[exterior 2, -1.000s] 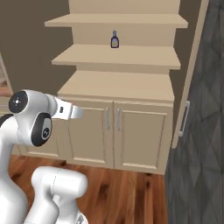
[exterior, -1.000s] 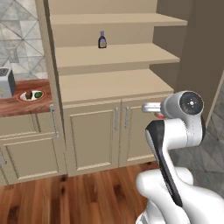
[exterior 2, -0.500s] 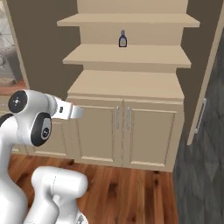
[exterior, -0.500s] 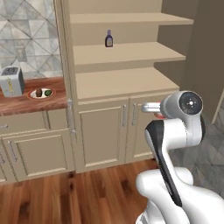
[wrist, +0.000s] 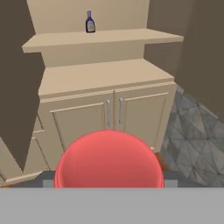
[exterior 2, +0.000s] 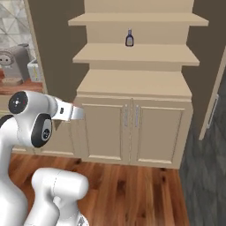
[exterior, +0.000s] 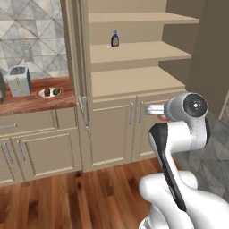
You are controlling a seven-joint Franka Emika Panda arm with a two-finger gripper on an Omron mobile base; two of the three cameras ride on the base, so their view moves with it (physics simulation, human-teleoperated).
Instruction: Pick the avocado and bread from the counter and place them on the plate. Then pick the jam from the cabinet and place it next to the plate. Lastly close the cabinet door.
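The jam (wrist: 109,159), a red round jar, sits right in front of the hand camera, and my gripper (exterior: 154,109) is shut on it, held out in front of the cabinet's (exterior: 134,80) lower doors. A sliver of the jam's red (exterior: 163,119) shows under the hand. To the left, on the counter (exterior: 31,102), lies the plate (exterior: 41,94), with the brown bread (exterior: 46,91) and the green avocado (exterior: 56,92) on it. The cabinet door (exterior 2: 50,48) stands open, its dark inside showing. In the right base view my gripper (exterior 2: 75,113) points toward the cabinet.
A dark bottle (exterior: 115,38) stands on an upper shelf. A toaster (exterior: 19,80) sits on the counter left of the plate, and a coffee machine (exterior 2: 15,62) shows beyond the left door. The other upper door (exterior 2: 215,101) hangs open at the right.
The whole picture has shifted: the camera has moved, so the cabinet sits farther right and the counter with the plate has come further into view. The arm holds the same pose.
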